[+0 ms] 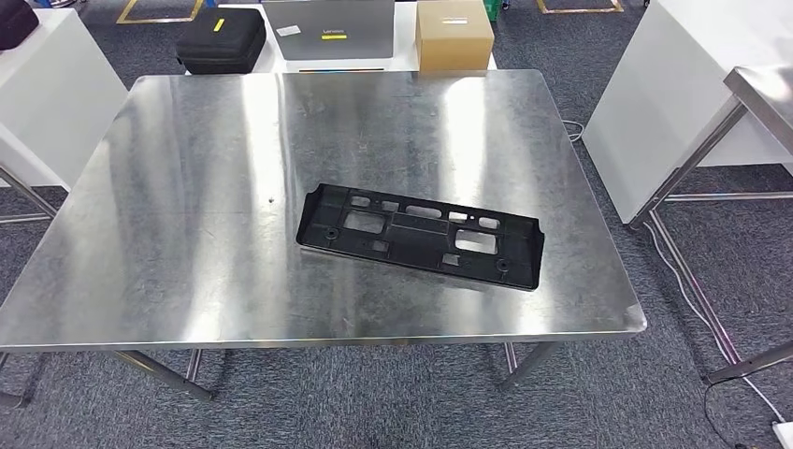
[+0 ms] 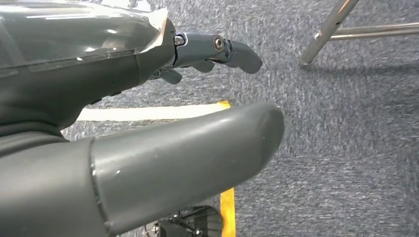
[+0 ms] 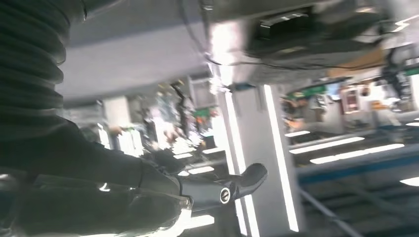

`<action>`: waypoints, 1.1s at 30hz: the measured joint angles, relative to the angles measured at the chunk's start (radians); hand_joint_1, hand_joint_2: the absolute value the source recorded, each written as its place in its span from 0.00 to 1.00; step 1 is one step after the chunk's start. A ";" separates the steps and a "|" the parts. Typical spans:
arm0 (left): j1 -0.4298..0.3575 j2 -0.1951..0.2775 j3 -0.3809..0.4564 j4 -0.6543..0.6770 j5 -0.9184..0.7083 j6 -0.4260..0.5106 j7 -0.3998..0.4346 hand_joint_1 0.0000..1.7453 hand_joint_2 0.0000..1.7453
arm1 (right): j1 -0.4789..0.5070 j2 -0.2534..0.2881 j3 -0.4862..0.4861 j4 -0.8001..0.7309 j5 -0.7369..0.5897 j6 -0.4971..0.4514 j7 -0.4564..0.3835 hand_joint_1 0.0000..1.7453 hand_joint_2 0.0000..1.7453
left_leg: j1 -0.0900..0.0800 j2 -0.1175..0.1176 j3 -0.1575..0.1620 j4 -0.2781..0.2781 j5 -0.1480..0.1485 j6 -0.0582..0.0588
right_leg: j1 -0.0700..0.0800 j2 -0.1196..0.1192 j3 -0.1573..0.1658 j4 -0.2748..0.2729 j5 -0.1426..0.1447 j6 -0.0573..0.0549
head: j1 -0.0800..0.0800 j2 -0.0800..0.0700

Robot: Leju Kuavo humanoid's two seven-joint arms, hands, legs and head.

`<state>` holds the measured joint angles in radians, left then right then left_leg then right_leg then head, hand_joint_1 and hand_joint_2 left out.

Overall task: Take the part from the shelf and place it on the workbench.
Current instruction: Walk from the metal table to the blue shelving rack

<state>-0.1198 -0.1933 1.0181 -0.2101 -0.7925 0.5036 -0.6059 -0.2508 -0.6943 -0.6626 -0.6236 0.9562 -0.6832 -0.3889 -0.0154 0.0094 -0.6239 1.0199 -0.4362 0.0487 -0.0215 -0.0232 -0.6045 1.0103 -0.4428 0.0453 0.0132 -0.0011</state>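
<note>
Lying flat on the steel workbench point(image 1: 187, 262), the black part point(image 1: 421, 236) sits just right of the tabletop's centre in the head view, its long axis running from about ten o'clock to four o'clock, with neither hand touching it. Beyond the bench's far edge, at twelve o'clock, a black case point(image 1: 222, 40), a grey laptop point(image 1: 329, 28) and a cardboard box point(image 1: 454, 35) stand in a row. The left wrist view adds the left hand point(image 2: 148, 113), empty, thumb and fingers apart above grey carpet point(image 2: 346, 138). The blurred right wrist view shows the right hand point(image 3: 163, 192), seemingly empty with a finger extended.
</note>
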 joint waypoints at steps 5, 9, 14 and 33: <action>0.000 -0.006 -0.002 0.001 0.007 0.001 0.016 0.00 0.00 | 0.088 0.137 -0.297 -0.013 0.061 0.000 -0.107 0.00 1.00 | -0.001 0.004 0.001 0.000 -0.001 0.000 | 0.000 0.003 -0.001 0.000 0.000 0.000 | 0.000 0.000; -0.001 -0.008 -0.004 0.001 0.004 0.004 0.030 0.00 0.00 | 0.115 0.250 -0.467 -0.009 0.112 0.000 -0.177 0.00 1.00 | -0.001 0.007 0.003 0.000 -0.002 0.000 | 0.001 0.006 -0.001 0.000 0.000 0.000 | 0.000 0.000; 0.000 -0.004 -0.011 0.001 -0.002 -0.005 0.054 0.00 0.00 | 0.129 0.394 -0.602 0.003 0.210 0.000 -0.178 0.00 1.00 | -0.002 0.011 0.004 0.000 -0.002 0.000 | 0.002 0.009 0.000 0.000 0.000 0.000 | 0.000 0.000; 0.000 0.035 -0.029 0.001 -0.040 -0.053 0.129 0.00 0.00 | 0.121 0.703 -0.790 0.339 0.330 0.112 0.116 0.00 1.00 | -0.002 0.016 0.005 0.000 -0.002 -0.001 | 0.002 0.012 0.000 0.000 0.000 0.000 | 0.000 0.000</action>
<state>-0.1199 -0.1581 0.9895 -0.2090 -0.8330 0.4503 -0.4772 -0.1296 0.0091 -1.4523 -0.2851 1.2866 -0.5709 -0.2729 -0.0172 0.0254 -0.6186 1.0194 -0.4379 0.0480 -0.0196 -0.0115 -0.6050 1.0105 -0.4432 0.0454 0.0130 -0.0011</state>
